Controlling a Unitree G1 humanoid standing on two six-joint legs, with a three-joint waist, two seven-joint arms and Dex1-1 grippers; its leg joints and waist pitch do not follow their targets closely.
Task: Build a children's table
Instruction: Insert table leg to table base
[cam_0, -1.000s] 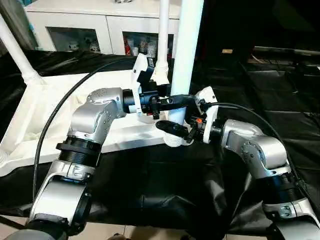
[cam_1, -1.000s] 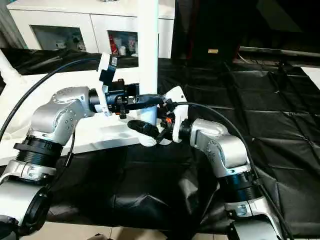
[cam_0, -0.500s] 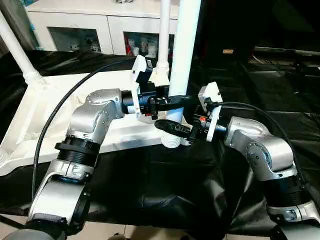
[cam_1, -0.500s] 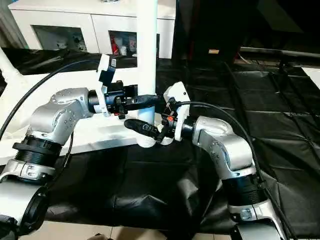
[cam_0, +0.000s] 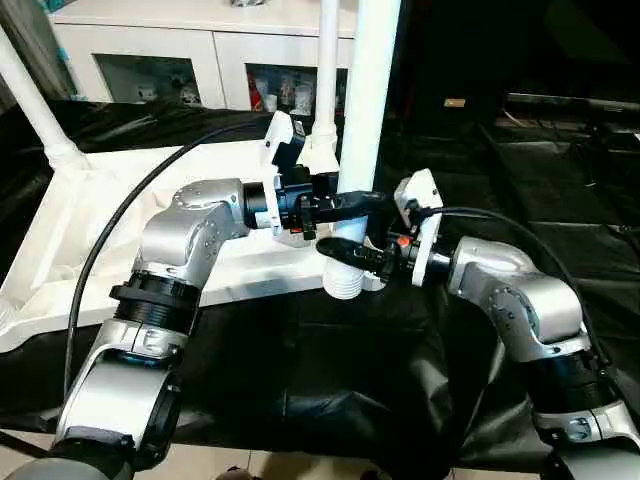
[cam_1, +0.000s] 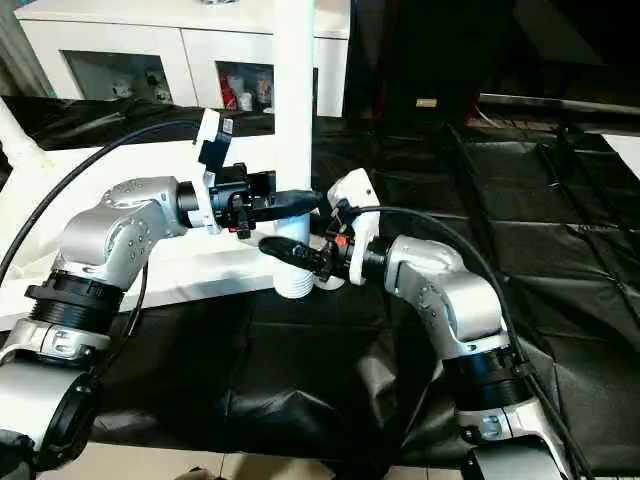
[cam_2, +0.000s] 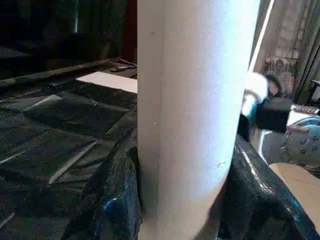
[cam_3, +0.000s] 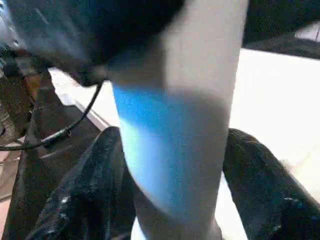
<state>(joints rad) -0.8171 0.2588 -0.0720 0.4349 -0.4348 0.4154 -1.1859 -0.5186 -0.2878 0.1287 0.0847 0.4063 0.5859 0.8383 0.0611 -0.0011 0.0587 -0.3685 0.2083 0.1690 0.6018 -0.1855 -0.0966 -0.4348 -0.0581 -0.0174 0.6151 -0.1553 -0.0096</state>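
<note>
Leg in hand: a white table leg (cam_0: 366, 110) stands upright over the near right corner socket (cam_0: 345, 277) of the upside-down tabletop (cam_0: 90, 220), which lies on the black-draped counter (cam_0: 560, 200).
Other legs: two more already stand in far sockets, one at the far left (cam_0: 30, 95) and one just behind the held leg (cam_0: 326, 70).
Left end effector (cam_0: 345, 205): clenched around the leg above its foot; the wrist view shows a finger (cam_2: 115, 200) on each side of the tube.
Right end effector (cam_0: 352, 254): wrapped round the leg lower down, just above the socket, fingers (cam_3: 260, 185) flanking the tube; whether it is actually pressing the leg I cannot tell.
Arm pose: both silver forearms reach forward and bend inward so the wrists face each other across the leg, left above right.
Risk, tilt: if the two grips push unevenly, the leg could lean and jam at the socket rim instead of seating.
Risk, slip: smooth tapered plastic may slide through the fingers when pressed down.
Risk, shift: a sideways push could drag the tabletop across the slick cloth.
</note>
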